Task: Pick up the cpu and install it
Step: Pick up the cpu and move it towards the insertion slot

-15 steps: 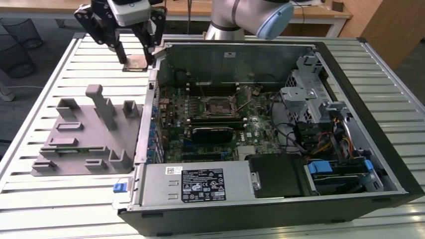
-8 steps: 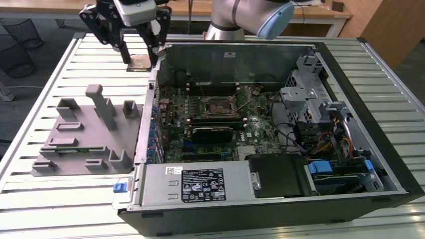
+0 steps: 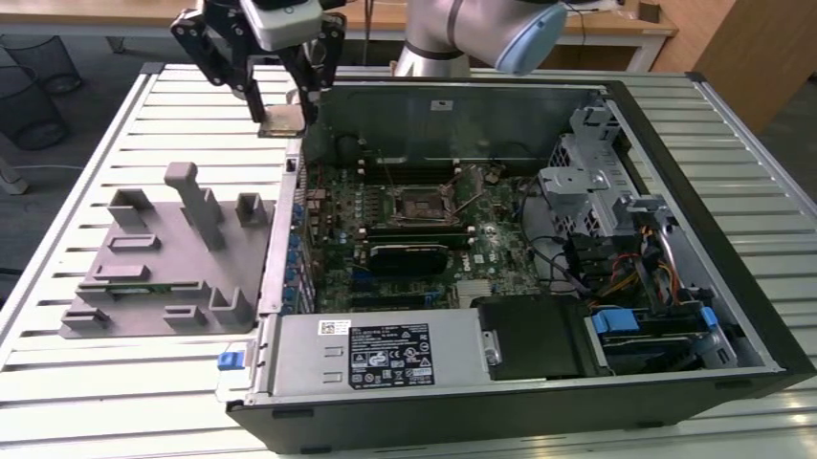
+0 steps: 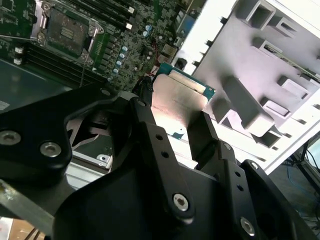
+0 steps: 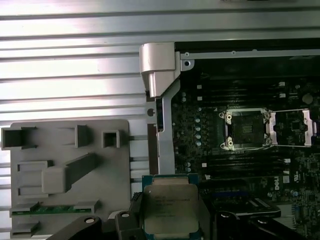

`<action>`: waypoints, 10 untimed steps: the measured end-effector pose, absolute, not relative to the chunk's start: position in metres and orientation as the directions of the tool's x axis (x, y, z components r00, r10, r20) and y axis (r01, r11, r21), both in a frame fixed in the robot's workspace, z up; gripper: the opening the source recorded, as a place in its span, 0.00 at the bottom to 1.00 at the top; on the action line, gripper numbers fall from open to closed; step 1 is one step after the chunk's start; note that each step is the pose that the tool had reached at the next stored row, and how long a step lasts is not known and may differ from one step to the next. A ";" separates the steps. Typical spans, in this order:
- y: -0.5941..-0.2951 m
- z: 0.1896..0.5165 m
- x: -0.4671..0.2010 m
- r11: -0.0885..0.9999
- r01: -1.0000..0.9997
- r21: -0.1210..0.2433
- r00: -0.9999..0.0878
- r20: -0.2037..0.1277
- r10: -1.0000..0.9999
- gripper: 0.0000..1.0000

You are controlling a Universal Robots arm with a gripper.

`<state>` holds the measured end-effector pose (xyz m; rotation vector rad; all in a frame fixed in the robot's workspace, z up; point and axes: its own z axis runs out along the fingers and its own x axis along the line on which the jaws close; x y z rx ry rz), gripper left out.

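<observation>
My gripper is shut on the cpu, a flat square chip with a silvery top, and holds it in the air by two opposite edges. It hangs above the slatted table, just outside the far corner of the open computer case on the exterior view's left. In both wrist views the cpu sits between the black fingers. The open motherboard socket lies in the middle of the board, apart from the chip, with its metal load plate flipped open.
A grey plastic fixture with upright blocks lies on the slatted table beside the case. The case wall stands between fixture and motherboard. Power supply, drive cage and cables crowd the near and right side.
</observation>
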<state>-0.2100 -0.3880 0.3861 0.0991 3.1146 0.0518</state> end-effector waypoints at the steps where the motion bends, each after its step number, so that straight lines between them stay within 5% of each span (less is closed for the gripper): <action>1: -0.388 0.386 -0.208 0.997 0.063 0.034 -0.998 -0.024 0.064 0.53; 10: -0.388 0.386 -0.185 0.997 0.063 0.034 -0.998 -0.024 0.064 0.53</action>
